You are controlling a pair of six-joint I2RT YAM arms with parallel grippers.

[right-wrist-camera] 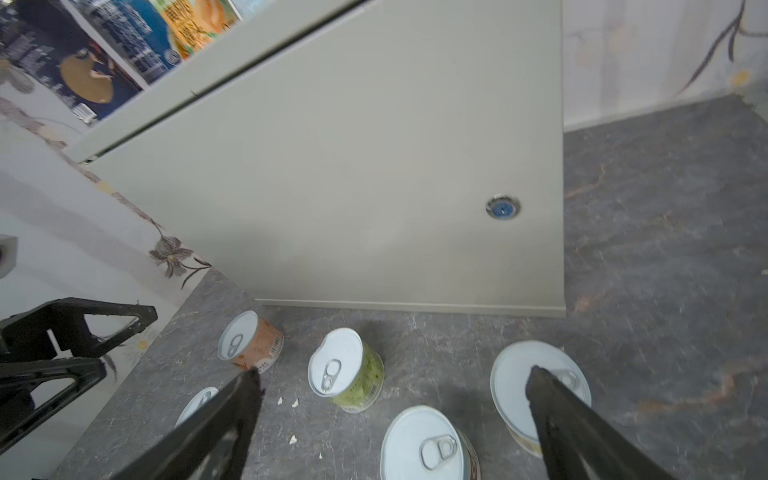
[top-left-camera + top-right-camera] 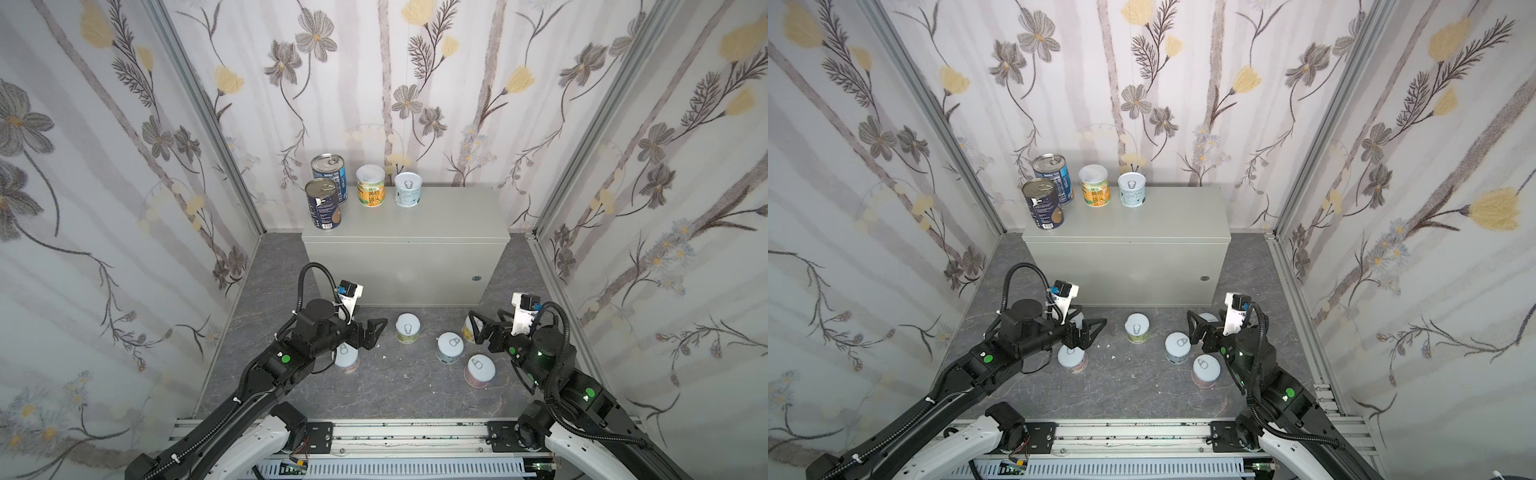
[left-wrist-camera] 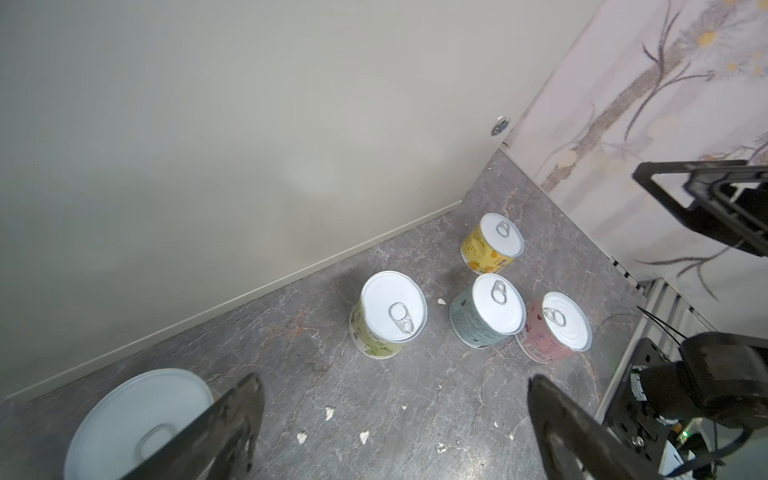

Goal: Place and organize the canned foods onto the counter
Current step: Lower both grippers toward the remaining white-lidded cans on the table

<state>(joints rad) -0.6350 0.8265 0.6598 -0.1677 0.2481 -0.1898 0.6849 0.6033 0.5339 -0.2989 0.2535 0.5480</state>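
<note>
The light-grey counter [image 2: 436,216] carries two tall dark-blue cans [image 2: 323,204] at its left end, with an orange-label can [image 2: 370,185] and a pale-blue can [image 2: 408,189] beside them. Several short white-lidded cans stand on the floor in front: green [image 2: 407,328], teal [image 2: 449,347], pink [image 2: 481,370], and a yellow one [image 3: 492,241]. My left gripper [image 2: 374,330] hangs open over bare floor [image 3: 395,380], with a can [image 3: 137,424] beside one finger. My right gripper [image 2: 480,328] is open above the yellow can [image 1: 515,382], holding nothing.
Floral-papered walls [image 2: 124,208] close in the left, right and back sides. The floor [image 2: 374,390] is dark marbled stone with small white flecks. A metal rail [image 2: 415,432] runs along the front edge. The counter's right half holds no cans.
</note>
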